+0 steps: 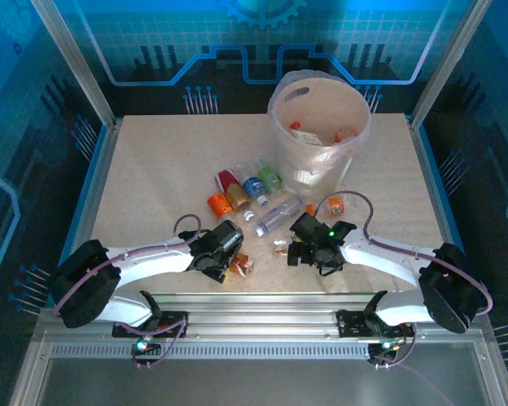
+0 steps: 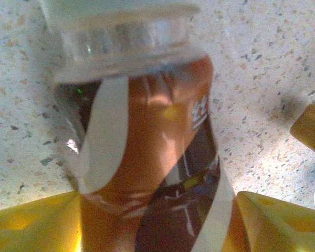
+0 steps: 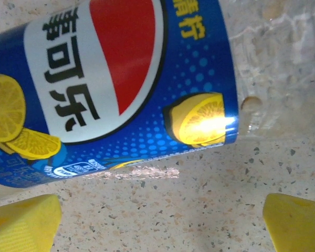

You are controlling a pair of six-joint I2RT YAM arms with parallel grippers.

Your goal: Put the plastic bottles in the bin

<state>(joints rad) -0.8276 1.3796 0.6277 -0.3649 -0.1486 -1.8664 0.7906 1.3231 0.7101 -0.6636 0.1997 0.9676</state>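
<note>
**Left gripper and brown-labelled bottle**
- In the left wrist view the left gripper [image 2: 157, 226] straddles the brown-labelled bottle [image 2: 147, 157], which lies on its side on the table [image 2: 262, 63].
- The bottle's long axis runs straight out from the wrist. The ribbed cap end points away from the gripper, and the base end sits between the fingers [image 2: 31, 226].
- One yellow finger stands against each side of the bottle. The jaws are partly drawn in, and it cannot be told whether they clamp it firmly.
- From above, this bottle shows at the near edge of the table, just beside the gripper tip.

**Right gripper and blue-labelled bottle**
- In the right wrist view the right gripper [image 3: 163, 220] has its jaws spread wide and holds nothing.
- The blue-labelled bottle [image 3: 121, 89] lies on its side just ahead of the fingertips [image 3: 21, 220], outside the gap between them.
- Its long axis runs across the jaw opening, slightly tilted. The clear unlabelled part lies toward the right of the picture.
- Neither end of this bottle is visible.

**Other items**
- The bin [image 1: 305, 169] stands upright at the far middle of the table, well apart from both grippers. Some bottles already lie inside it.
- A row of bottles [image 1: 241, 190] lies on the table between the left gripper and the bin.
</note>
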